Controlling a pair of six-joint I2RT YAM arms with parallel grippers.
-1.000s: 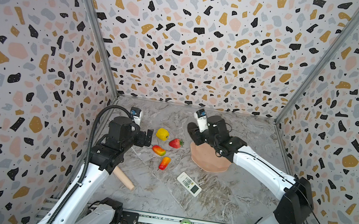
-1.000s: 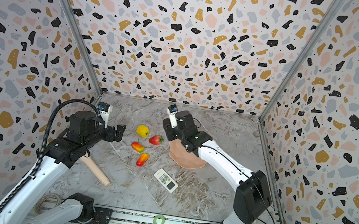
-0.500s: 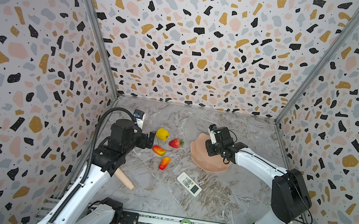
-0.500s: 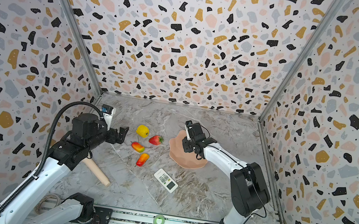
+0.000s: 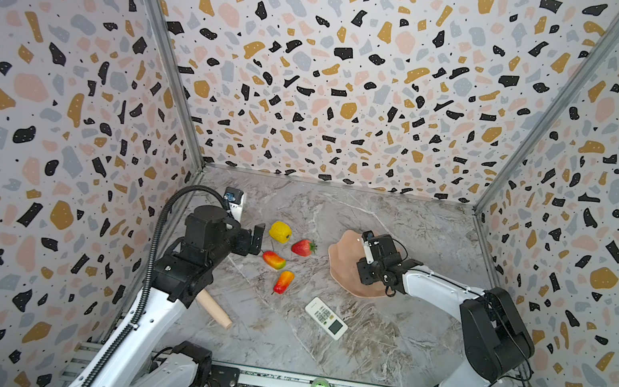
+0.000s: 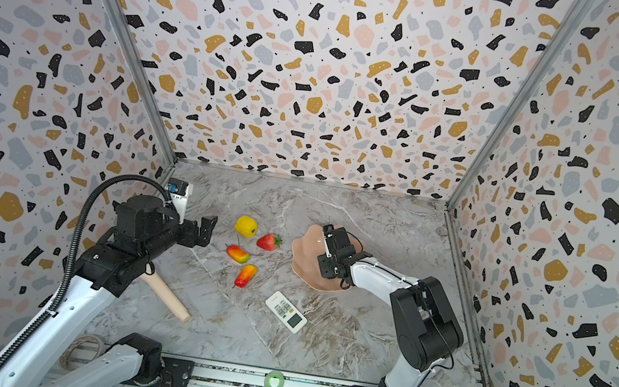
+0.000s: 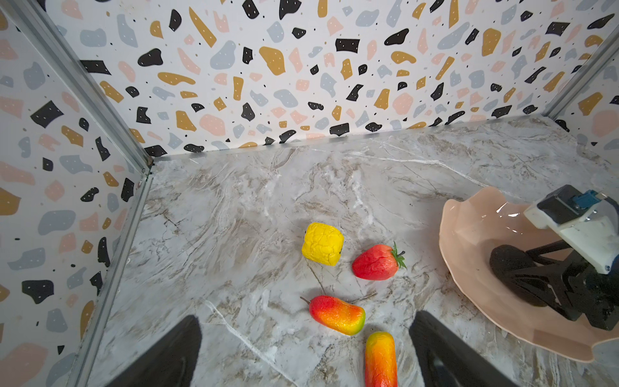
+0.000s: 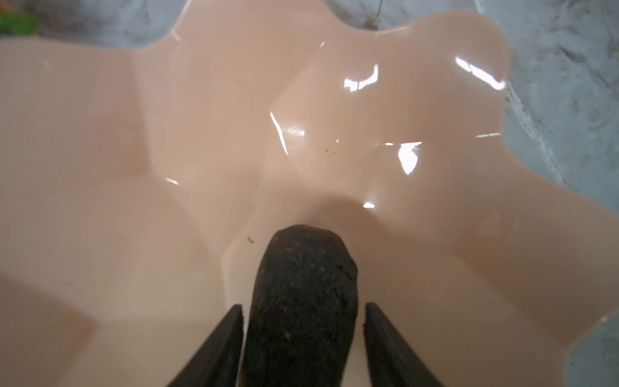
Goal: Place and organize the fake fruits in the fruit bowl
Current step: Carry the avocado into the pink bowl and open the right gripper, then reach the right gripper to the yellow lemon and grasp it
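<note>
Blackish oval [image 8: 301, 268] sits in fruit bowl [image 8: 201, 134] — right end effector [image 8: 303, 305] spread around it, left end effector [image 7: 306, 318] spread.

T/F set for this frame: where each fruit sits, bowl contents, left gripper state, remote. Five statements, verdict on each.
1. The blackish fruit lies inside the fruit bowl. True.
2. The strawberry is in the fruit bowl. False: it lies on the table, beside the yellow fruit.
3. The left gripper is shut on a mango. False: its fingers stand wide apart and hold nothing.
4. Four fruits lie on the table outside the bowl. True: yellow fruit, strawberry, far mango, near mango.
5. The white remote lies on the table, apart from the bowl. True.
</note>
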